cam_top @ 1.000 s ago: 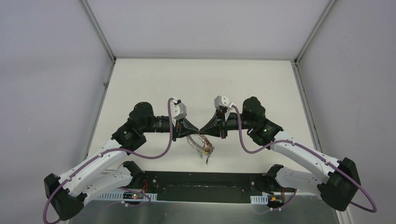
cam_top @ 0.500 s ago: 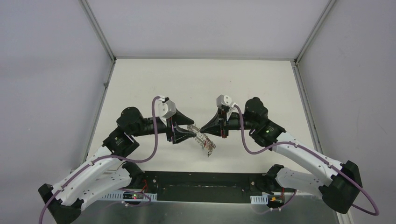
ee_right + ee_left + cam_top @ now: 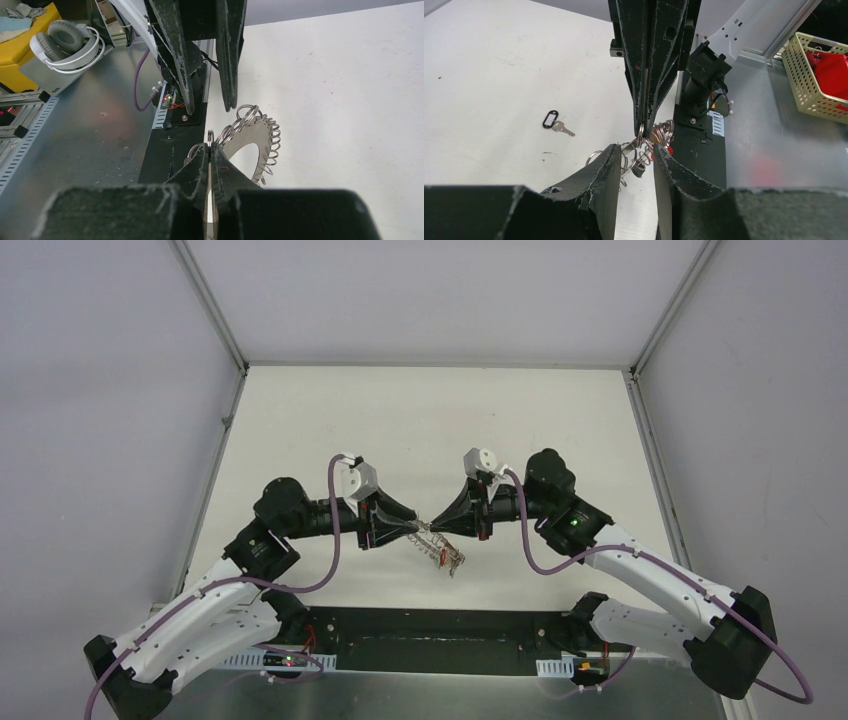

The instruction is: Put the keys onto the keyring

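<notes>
The keyring point(image 3: 247, 136), a flat grey ring edged with silver loops, hangs tilted between the two grippers well above the table point(image 3: 442, 550). My right gripper point(image 3: 210, 146) is shut on one small loop at the ring's edge, and it also shows in the left wrist view point(image 3: 642, 132). My left gripper point(image 3: 636, 150) is open, its jaws either side of a cluster of loops point(image 3: 664, 131) and not pressing on them. The black-tagged key point(image 3: 551, 120) lies alone on the white table. The green-tagged key is out of view.
A bit of red tag point(image 3: 669, 149) hangs among the loops. A cream basket point(image 3: 809, 82) holding red things stands off the table's near side. Headphones point(image 3: 67, 42) lie on the metal bench. The black base plate point(image 3: 430, 638) runs along the near edge.
The left arm pulled back to the left and turned its wrist, then brought its gripper in to the ring again. The ring swung from hanging low to tilted between both grippers. The right gripper barely moved.
</notes>
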Controlling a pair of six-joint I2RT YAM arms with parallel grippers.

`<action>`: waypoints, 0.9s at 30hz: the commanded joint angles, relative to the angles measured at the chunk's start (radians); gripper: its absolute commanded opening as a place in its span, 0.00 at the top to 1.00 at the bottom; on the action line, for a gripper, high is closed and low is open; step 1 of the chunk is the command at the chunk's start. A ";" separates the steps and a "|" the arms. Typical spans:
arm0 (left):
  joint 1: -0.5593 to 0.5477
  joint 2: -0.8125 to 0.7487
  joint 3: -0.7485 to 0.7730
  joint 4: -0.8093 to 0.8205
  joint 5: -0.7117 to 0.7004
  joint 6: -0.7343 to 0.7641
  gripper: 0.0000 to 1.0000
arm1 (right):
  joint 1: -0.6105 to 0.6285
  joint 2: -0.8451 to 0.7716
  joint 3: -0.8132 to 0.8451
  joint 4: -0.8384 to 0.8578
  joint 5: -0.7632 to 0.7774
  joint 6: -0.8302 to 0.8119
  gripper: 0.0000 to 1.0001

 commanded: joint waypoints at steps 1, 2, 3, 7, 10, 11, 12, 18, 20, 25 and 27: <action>-0.017 0.035 0.009 0.063 0.019 0.021 0.69 | 0.000 -0.010 0.040 0.057 -0.052 -0.020 1.00; -0.021 0.044 0.011 0.063 0.019 0.026 0.70 | 0.000 -0.009 0.040 0.057 -0.052 -0.020 1.00; -0.025 0.053 0.013 0.063 0.019 0.030 0.70 | 0.000 -0.009 0.041 0.057 -0.052 -0.018 1.00; -0.042 0.085 0.022 0.063 0.026 0.047 0.75 | -0.001 -0.007 0.043 0.057 -0.048 -0.016 1.00; -0.052 0.100 0.025 0.063 0.029 0.055 0.79 | 0.000 -0.005 0.044 0.057 -0.041 -0.014 1.00; -0.056 0.104 0.025 0.063 0.029 0.056 0.80 | -0.001 -0.005 0.043 0.057 -0.040 -0.012 1.00; -0.057 0.106 0.025 0.063 0.028 0.057 0.80 | -0.001 -0.005 0.043 0.057 -0.039 -0.012 1.00; -0.075 0.113 0.026 0.063 0.019 0.068 0.75 | 0.000 -0.004 0.046 0.057 -0.028 -0.008 1.00; -0.077 0.116 0.025 0.062 0.014 0.073 0.77 | -0.001 -0.003 0.048 0.057 -0.027 -0.006 1.00; -0.081 0.131 0.030 0.048 0.011 0.076 0.90 | -0.001 -0.001 0.049 0.057 -0.022 0.000 1.00; -0.085 0.142 0.039 0.029 0.011 0.104 0.90 | -0.001 -0.002 0.049 0.057 -0.016 0.004 1.00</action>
